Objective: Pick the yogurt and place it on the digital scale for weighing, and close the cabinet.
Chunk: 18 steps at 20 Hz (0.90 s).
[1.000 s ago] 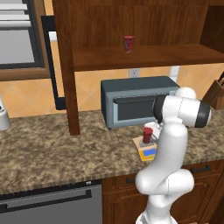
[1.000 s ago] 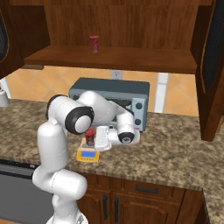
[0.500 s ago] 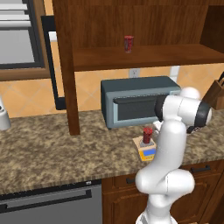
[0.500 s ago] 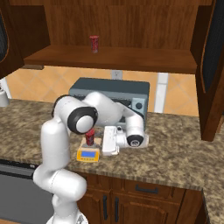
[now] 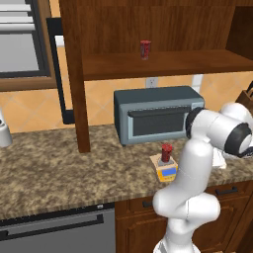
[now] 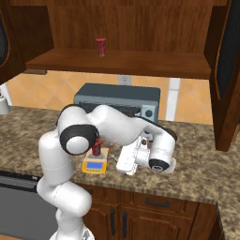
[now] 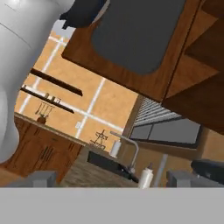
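The yogurt (image 5: 167, 152) (image 6: 96, 148), a small red cup, stands upright on the digital scale (image 5: 166, 171) (image 6: 95, 164), a flat yellow-edged square with a blue display near the counter's front edge. My gripper (image 6: 123, 165) (image 7: 111, 179) hangs low over the counter just right of the scale, apart from the cup. It is open, and its tips stand wide with nothing between them. The cabinet (image 5: 163, 64) (image 6: 126, 61) above has both doors swung open, the right door (image 6: 227, 70) and the left door (image 5: 62, 74). A black arched door panel (image 7: 135, 30) fills the top of the hand view.
A grey toaster oven (image 5: 155, 112) (image 6: 119, 99) sits behind the scale against the wall. A second red cup (image 5: 145, 49) (image 6: 101, 47) stands on the cabinet shelf. A knife block (image 5: 246, 99) is at the far right. The dishwasher front (image 5: 54, 232) lies below the counter.
My hand has drawn away from the scale, to the right and toward the counter's front. The yogurt has stayed upright on the scale.
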### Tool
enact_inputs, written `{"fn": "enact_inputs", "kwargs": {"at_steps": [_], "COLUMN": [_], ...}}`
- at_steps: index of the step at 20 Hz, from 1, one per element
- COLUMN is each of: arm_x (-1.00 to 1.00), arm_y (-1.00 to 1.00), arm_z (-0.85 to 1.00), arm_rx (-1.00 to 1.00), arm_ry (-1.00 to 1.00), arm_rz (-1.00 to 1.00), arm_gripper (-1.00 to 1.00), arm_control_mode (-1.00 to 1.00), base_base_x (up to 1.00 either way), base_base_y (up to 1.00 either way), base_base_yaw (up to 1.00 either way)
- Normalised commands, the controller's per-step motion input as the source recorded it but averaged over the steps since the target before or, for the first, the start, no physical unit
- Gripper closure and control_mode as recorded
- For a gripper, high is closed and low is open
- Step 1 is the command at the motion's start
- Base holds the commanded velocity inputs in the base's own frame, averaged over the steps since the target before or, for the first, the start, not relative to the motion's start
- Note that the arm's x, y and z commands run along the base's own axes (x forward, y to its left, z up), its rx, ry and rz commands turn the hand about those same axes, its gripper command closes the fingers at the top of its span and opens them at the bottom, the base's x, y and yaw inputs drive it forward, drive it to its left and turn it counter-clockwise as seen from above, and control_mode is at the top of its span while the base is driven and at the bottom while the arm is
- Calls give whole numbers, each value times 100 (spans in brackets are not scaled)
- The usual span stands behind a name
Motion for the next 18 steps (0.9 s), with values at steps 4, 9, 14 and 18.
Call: {"fn": "enact_inputs", "kwargs": {"at_steps": [4, 9, 14, 18], "arm_x": [-43, -48, -65, -52], "arm_y": [-71, -61, -34, -22], "arm_z": [100, 96, 67, 57], "arm_rx": [24, 26, 33, 40], "arm_ry": [-24, -4, 5, 13], "arm_rz": [-23, -28, -30, -28], "arm_gripper": [-100, -100, -100, -100], "arm_control_mode": [-100, -100, -100, -100], "base_base_x": [0, 0, 0, 0], "base_base_y": [0, 0, 0, 0], "base_base_yaw": [0, 0, 0, 0]}}
